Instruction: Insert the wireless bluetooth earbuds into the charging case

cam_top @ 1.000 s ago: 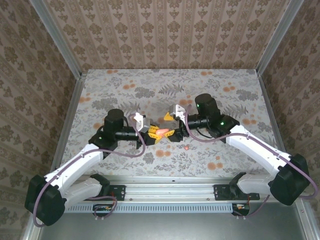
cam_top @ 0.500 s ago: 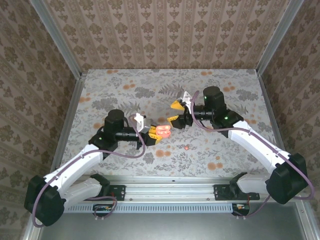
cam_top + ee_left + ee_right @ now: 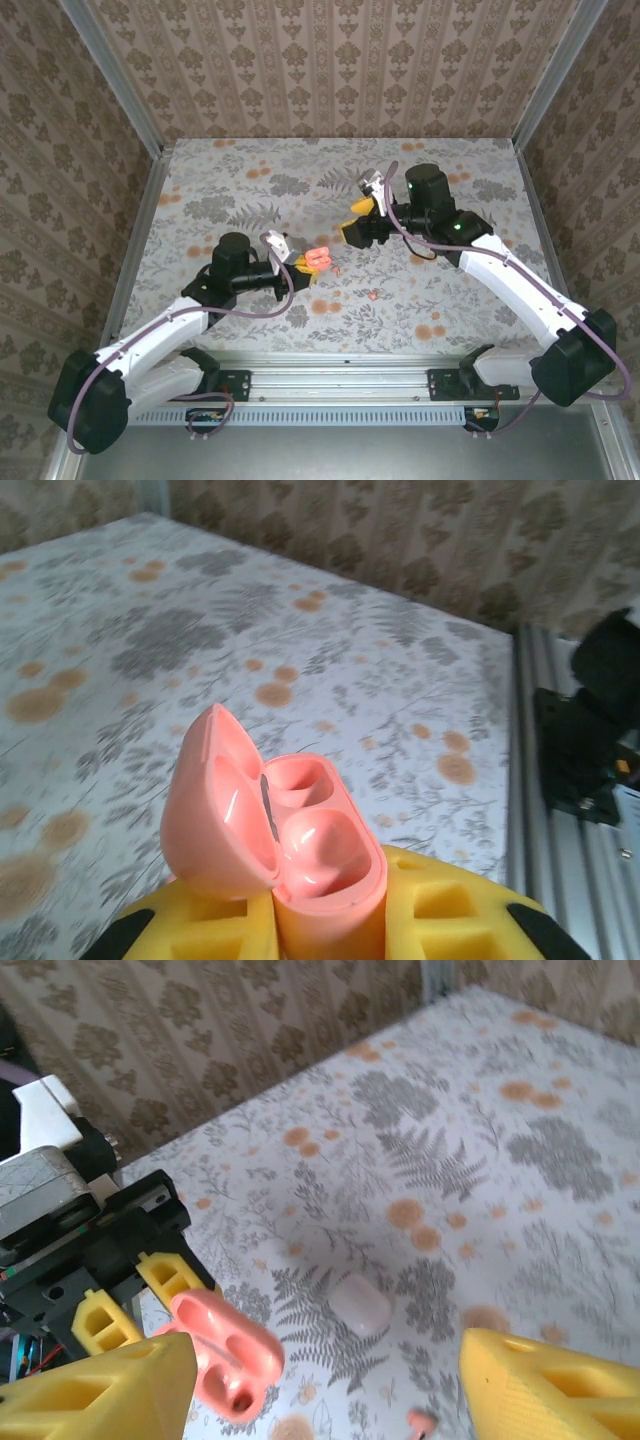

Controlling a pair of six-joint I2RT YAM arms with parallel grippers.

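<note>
Start nearest your bases: a loose coral earbud [image 3: 374,294] lies on the floral table [image 3: 250,180], at about 5 o'clock from the coral charging case [image 3: 318,259] and well apart from it, so it probably has yet to be picked up. A smaller coral speck [image 3: 337,270] just beside the case at 4 o'clock may be another bud, but it is too small to tell. Your left gripper [image 3: 300,265] is clamped on the base of the case. It holds the case clear of the table with the lid [image 3: 215,810] swung open to 12 o'clock, so the wells face up and toward the other arm, and that looks like a deliberate presentation for loading. In the left wrist view the near well [image 3: 320,850] looks hollow, and the far well [image 3: 298,780] looks hollow too. Farther out, at 1 o'clock from the case, your right gripper [image 3: 357,220] hangs with its fingers apart and nothing between them, so it looks free to fetch a bud. Below it in the right wrist view a closed white rounded case [image 3: 360,1303] rests on the table, untouched.
</note>
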